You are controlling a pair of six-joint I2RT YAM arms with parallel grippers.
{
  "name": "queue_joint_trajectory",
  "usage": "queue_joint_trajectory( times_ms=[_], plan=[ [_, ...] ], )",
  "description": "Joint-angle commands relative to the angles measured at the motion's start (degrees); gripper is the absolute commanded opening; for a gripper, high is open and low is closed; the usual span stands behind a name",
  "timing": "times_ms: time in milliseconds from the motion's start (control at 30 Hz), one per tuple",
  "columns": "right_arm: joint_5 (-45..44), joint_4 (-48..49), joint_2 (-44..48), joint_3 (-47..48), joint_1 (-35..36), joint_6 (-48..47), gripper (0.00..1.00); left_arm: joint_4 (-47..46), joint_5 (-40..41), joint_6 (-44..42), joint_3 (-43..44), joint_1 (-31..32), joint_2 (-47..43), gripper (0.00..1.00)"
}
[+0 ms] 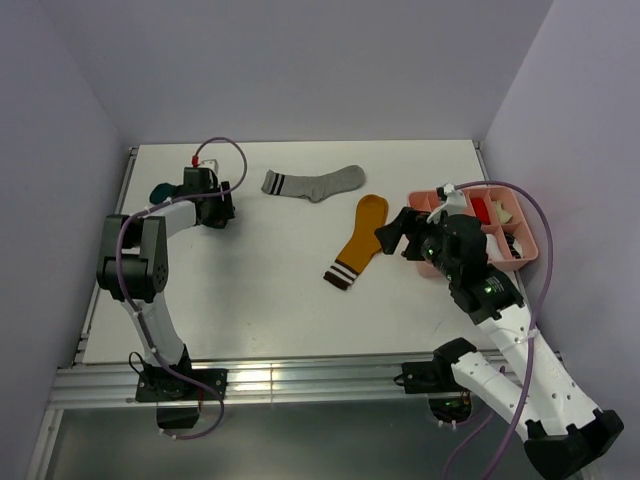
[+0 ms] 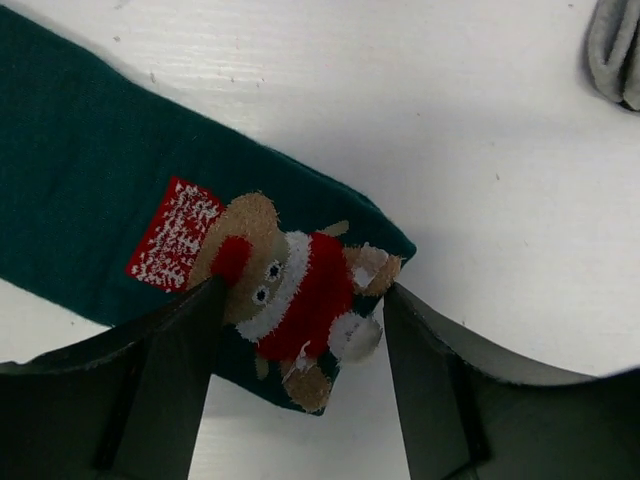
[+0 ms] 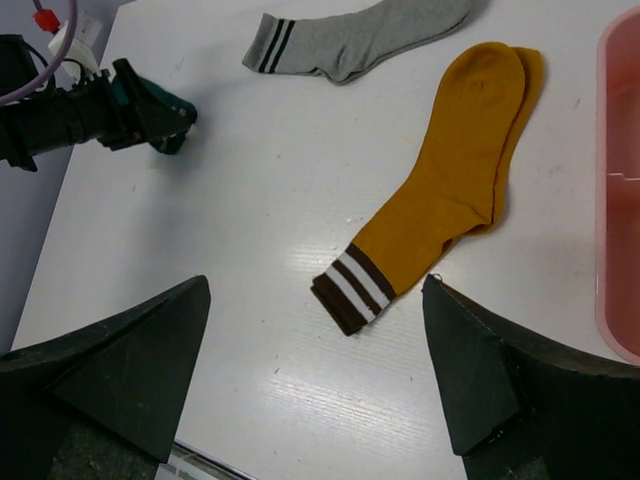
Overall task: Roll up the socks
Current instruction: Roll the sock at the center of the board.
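**Left arm** (image 1: 150,325) and **right arm** (image 1: 505,335): white shells, black joints and bases. A purple cable (image 1: 237,160) runs along each. Green lights (image 1: 490,288) dot the right arm's wrist. **Left tool** (image 2: 302,288) and **right tool** (image 3: 315,282): matte black, wedge-shaped fingers (image 3: 130,370).

Counting three socks total – one teal sock (image 2: 100,190), one grey sock (image 1: 315,183), one mustard sock (image 1: 360,243) – plus one pink divided tray (image 1: 541,252) and two robot arms (image 1: 140,262) (image 1: 500,310) lol.

A pink divided tray (image 1: 541,236) sat at the white table's (image 1: 280,290) right side, holding small red and white bundles (image 1: 484,207).
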State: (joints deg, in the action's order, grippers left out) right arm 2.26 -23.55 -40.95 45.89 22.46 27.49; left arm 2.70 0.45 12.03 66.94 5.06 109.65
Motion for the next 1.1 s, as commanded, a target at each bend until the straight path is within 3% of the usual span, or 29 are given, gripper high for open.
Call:
queue_joint_trajectory(
  times_ms=[0, 200, 400, 667, 1067],
  plan=[
    [0.55, 2.28, -1.15, 2.27, -0.31, 0.82, 0.93, 2.57, -3.52, 2.55, 1.27, 0.74, -1.1, 0.69],
    [1.25, 3.51, -3.17, 2.45, -0.31, 0.64, 0.92, 6.52, -4.49, 5.63, -0.67, 4.51, -2.07, 0.67],
    [1.69, 4.21, -4.31, 2.63, -0.31, -0.41, 0.92, 9.78, -3.52, 9.76, -4.18, 13.03, -3.21, 0.67],
    [1.69, 4.21, -4.49, 2.19, -0.31, -2.0, 0.92, 10.04, -0.71, 16.97, -9.28, 25.95, -11.38, 0.71],
    [2.04, 4.39, -3.35, 1.4, -0.4, -3.14, 0.92, 9.25, 15.25, 0.11, -8.75, 37.65, -17.8, 0.74]
  ],
)
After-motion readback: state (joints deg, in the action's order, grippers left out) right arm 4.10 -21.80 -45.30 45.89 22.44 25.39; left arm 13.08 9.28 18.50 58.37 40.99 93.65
